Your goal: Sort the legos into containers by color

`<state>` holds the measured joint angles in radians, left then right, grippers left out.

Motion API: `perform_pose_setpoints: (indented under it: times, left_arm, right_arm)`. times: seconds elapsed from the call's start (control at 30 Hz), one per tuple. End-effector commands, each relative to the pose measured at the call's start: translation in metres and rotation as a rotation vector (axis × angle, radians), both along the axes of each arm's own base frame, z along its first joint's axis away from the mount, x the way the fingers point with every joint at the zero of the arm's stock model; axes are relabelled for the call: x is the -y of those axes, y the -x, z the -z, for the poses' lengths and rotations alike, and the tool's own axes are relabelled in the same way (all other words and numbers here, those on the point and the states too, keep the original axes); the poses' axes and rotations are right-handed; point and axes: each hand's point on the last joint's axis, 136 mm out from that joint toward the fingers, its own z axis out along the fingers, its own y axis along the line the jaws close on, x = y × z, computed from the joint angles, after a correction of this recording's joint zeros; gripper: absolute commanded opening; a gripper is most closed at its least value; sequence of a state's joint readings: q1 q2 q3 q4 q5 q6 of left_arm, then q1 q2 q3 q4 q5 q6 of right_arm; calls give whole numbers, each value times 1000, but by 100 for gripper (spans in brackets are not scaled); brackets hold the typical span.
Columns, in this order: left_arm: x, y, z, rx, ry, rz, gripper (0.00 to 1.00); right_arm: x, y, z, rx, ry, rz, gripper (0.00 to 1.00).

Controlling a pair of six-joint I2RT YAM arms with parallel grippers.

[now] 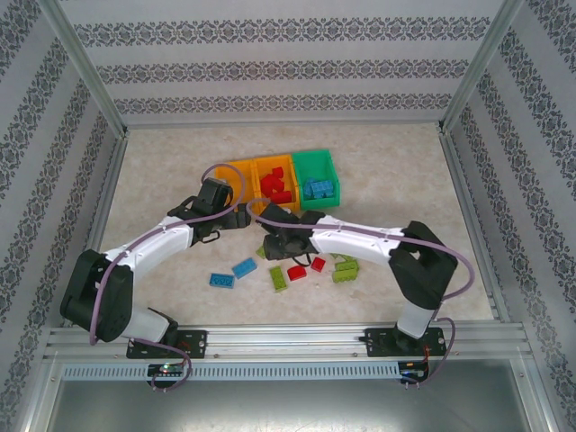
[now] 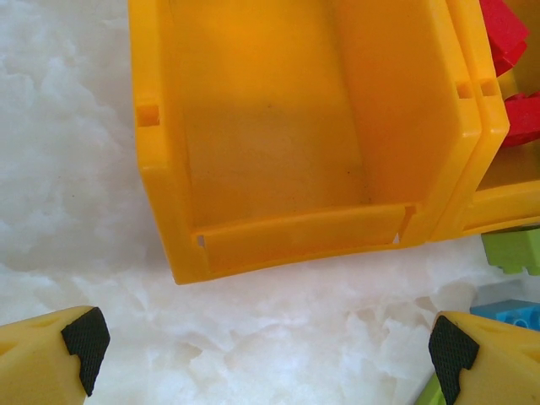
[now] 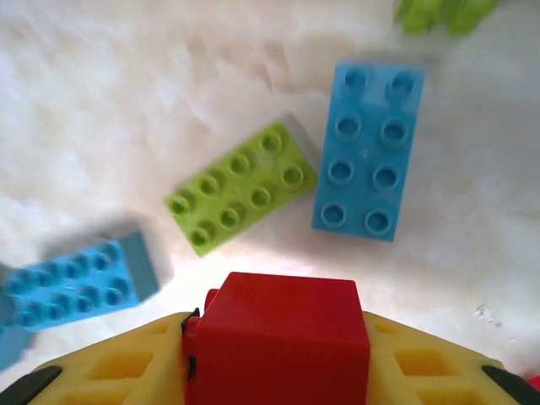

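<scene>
Red brick (image 3: 277, 337) sits pinched in the right gripper (image 3: 270, 380) above the loose bricks (image 3: 240, 187), so I would lift it straight and release only over the orange bin (image 1: 274, 160) holding red ones, clear of the left gripper (image 2: 270, 354) hanging spread wide.

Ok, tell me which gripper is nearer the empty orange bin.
Left. The left gripper hovers just in front of the empty orange bin, fingers open. The right gripper sits farther off over the loose bricks, fingers around a red brick.
</scene>
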<state>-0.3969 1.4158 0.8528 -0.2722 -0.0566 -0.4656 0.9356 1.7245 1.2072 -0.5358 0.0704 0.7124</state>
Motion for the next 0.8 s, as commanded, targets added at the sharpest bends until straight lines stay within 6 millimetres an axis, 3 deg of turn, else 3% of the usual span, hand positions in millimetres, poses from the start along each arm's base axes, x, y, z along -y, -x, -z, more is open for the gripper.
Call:
perform_pose_setpoints:
  times: [0.0, 0.13, 0.3, 0.43, 0.6, 0.77]
  left_arm:
    - [-9, 0, -5, 22, -4, -28, 99]
    - [-7, 3, -3, 15, -1, -16, 100]
    - [-5, 6, 1, 4, 11, -2, 100]
    - [-1, 7, 1, 1, 24, 14, 100]
    - [4, 9, 3, -7, 35, 40, 100]
    - [7, 13, 6, -12, 34, 63, 100]
  right_arm:
    - [8, -31, -39, 87, -100, 36, 44]
    - [16, -74, -63, 124, -216, 95, 43]
    - [17, -124, -74, 127, -321, 149, 44]
    - [12, -158, -73, 128, -344, 169, 44]
    - [3, -185, -65, 123, -334, 180, 47]
    - [6, -205, -51, 108, -324, 219, 55]
